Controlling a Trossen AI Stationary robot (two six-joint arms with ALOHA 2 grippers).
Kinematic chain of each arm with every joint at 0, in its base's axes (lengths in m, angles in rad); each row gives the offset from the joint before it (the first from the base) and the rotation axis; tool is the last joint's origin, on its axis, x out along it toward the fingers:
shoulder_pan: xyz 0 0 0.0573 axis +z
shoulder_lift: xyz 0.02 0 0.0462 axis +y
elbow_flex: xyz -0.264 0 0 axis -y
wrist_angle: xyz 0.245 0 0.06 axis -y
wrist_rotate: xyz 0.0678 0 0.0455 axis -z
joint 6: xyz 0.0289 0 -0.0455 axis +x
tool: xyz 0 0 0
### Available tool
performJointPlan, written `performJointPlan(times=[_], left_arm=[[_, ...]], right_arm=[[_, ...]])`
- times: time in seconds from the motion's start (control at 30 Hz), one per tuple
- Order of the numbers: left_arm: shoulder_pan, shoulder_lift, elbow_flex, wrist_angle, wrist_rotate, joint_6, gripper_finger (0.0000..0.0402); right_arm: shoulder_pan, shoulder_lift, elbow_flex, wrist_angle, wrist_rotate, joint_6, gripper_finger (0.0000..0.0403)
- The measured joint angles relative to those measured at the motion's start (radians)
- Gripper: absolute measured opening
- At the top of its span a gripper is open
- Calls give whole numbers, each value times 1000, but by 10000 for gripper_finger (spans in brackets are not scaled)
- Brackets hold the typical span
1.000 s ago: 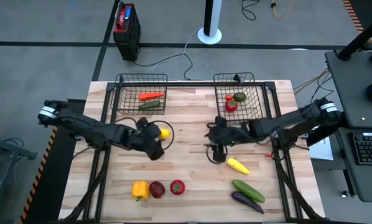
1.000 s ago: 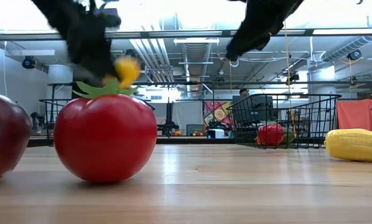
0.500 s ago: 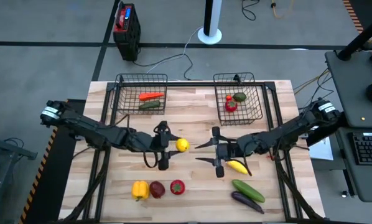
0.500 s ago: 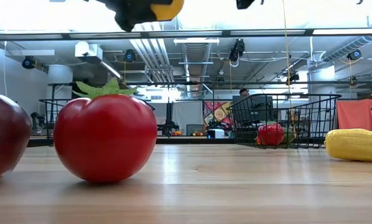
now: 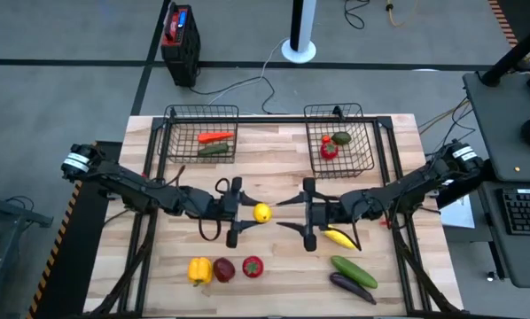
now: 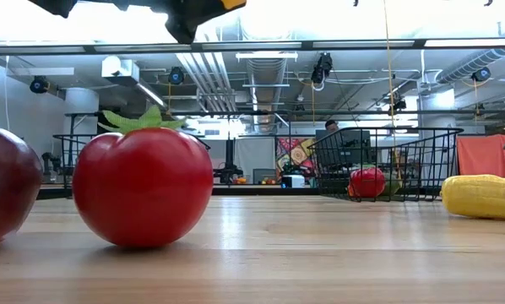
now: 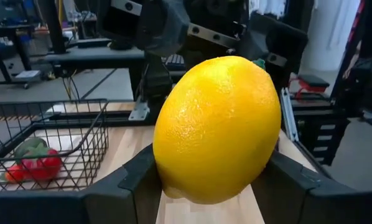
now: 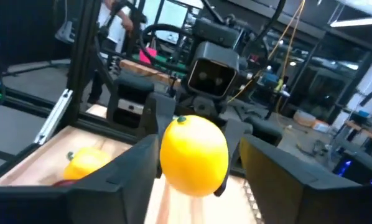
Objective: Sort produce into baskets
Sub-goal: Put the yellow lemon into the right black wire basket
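Left wrist view – lemon (image 7: 217, 127) clamped | low view – tomato (image 6: 143, 186)

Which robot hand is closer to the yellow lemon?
Left. The left gripper is shut on the lemon above the table; the right gripper is open, facing it, just short.

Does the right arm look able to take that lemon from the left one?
Probably yes. The left gripper holds the lemon out toward the open right gripper, which faces it with nothing between them.
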Motion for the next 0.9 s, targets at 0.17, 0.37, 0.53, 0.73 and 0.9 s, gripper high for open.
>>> performJointPlan(times=[0.17,0.37,0.53,0.73,0.9], left_arm=[[1,0,-3,9,0,-8,189],[1,1,-3,25,-5,-25,189],[0,8,-4,30,-6,-36,189],[-5,8,-4,51,-8,-38,189],[-5,8,-4,58,-8,-38,189]], right_arm=[[0,35,38,0,11,-45,282],[-6,105,110,-7,10,-61,323],[-21,125,161,-61,10,-25,327],[-32,132,171,-91,3,-10,309],[-33,132,171,-91,0,-2,280]])
